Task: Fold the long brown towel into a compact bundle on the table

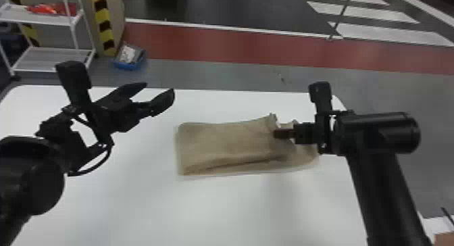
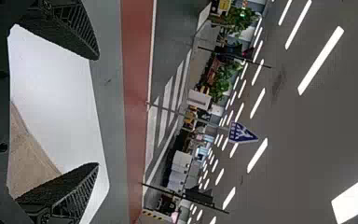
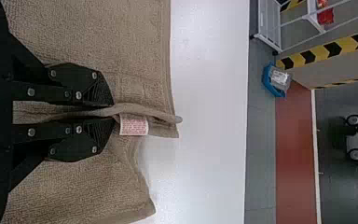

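The brown towel (image 1: 226,140) lies folded in a long, layered band on the white table (image 1: 142,201), right of the table's middle as we view it from the head. We note its smooth, doubled end toward the left and its looser, uneven end toward the right, where a lower layer extends beneath the arm. Along the near side, we can trace a dark crease between layers.

At the looser end, the right gripper (image 1: 277,133) holds a raised fold of the towel pinched between its two nearly closed fingers. Its wrist view shows us this ridge running out past the fingertips, with a small printed label (image 3: 134,125) just beside it.

To the left of the towel, we find the left gripper (image 1: 160,89) above the table, its claw wide and holding nothing, its fingers well apart from the cloth.

Beyond the table, we observe a white shelf (image 1: 37,19) bearing a red item (image 1: 47,8), a pillar with yellow and black stripes (image 1: 105,24), a blue bin (image 1: 126,65) on the floor, and a red floor band (image 1: 202,46).
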Robot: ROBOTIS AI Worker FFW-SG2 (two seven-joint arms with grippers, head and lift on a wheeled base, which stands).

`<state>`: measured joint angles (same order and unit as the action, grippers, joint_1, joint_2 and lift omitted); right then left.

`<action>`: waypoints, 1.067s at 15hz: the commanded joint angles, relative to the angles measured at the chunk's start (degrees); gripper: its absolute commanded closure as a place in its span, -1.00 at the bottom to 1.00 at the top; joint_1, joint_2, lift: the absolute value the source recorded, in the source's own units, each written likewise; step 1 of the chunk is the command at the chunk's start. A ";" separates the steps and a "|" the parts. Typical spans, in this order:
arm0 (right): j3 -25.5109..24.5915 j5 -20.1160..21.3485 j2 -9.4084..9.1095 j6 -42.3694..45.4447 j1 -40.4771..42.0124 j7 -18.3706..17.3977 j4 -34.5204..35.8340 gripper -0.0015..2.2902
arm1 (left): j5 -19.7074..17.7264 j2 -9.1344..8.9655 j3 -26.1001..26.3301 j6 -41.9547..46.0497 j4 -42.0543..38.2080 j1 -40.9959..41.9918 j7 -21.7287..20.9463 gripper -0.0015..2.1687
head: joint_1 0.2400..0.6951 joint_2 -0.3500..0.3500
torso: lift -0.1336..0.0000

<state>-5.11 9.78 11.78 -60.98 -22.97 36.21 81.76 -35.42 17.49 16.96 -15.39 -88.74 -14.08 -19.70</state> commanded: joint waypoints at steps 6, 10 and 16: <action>0.71 0.68 -0.44 -3.67 -0.50 -0.17 2.52 -0.27 | -0.27 0.09 -0.88 -0.92 -0.46 0.72 -0.78 -0.93 | 0.99 -0.55 | -0.84; 0.80 0.86 -0.44 -3.49 -0.50 -0.17 1.73 -0.27 | -0.27 0.09 -1.14 -1.80 -0.55 0.81 -0.78 -0.93 | 0.99 -0.54 | -0.84; 0.97 0.94 -0.35 -5.95 0.56 -0.09 3.93 -0.28 | -0.62 0.09 -1.23 -2.85 -1.43 1.24 -0.78 -0.92 | 1.00 -0.54 | -0.84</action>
<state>-3.99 10.71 11.34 -66.23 -22.65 36.04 84.87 -36.02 17.58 15.82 -17.54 -90.10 -12.81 -20.48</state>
